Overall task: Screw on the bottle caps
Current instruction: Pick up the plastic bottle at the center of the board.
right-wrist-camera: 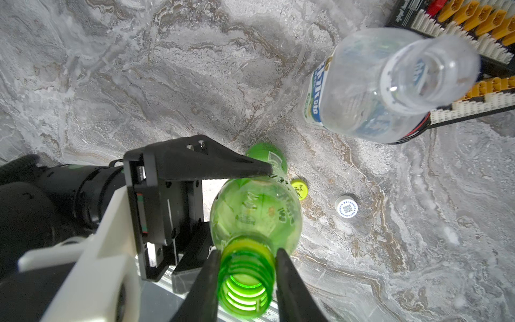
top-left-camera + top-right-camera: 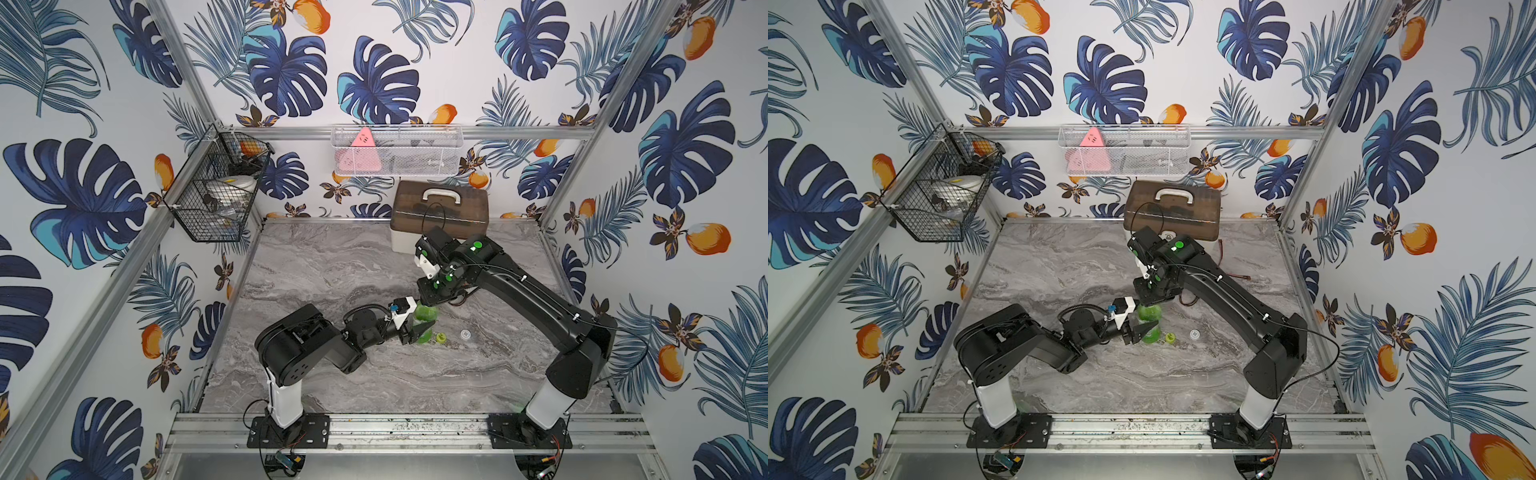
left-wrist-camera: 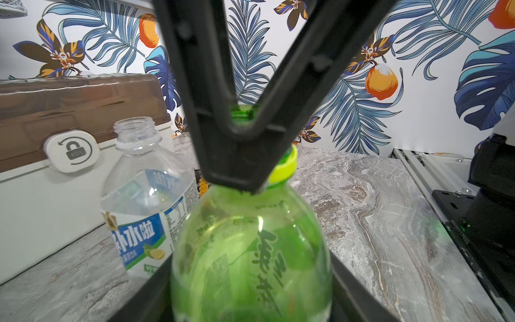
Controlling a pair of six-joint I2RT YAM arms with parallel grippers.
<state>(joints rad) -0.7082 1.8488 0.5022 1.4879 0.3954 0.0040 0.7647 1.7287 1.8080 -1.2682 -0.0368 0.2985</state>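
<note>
Both jaw pairs flank our upright translucent green plastic bottle (image 3: 250,251): left gripper (image 1: 239,209) clamps the body, right gripper (image 1: 246,252) straddles the neck, grip unclear, round yellow-green cap (image 1: 299,189) nearer it.

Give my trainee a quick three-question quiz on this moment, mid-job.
1. How many caps lie loose on the table?
2. True or false: the clear bottle stands uncapped.
3. Between the fingers of the right gripper is: A) a cap B) the neck of the green bottle C) nothing

Key: 1. Two: yellow cap, white cap. 2. True. 3. B.
</note>
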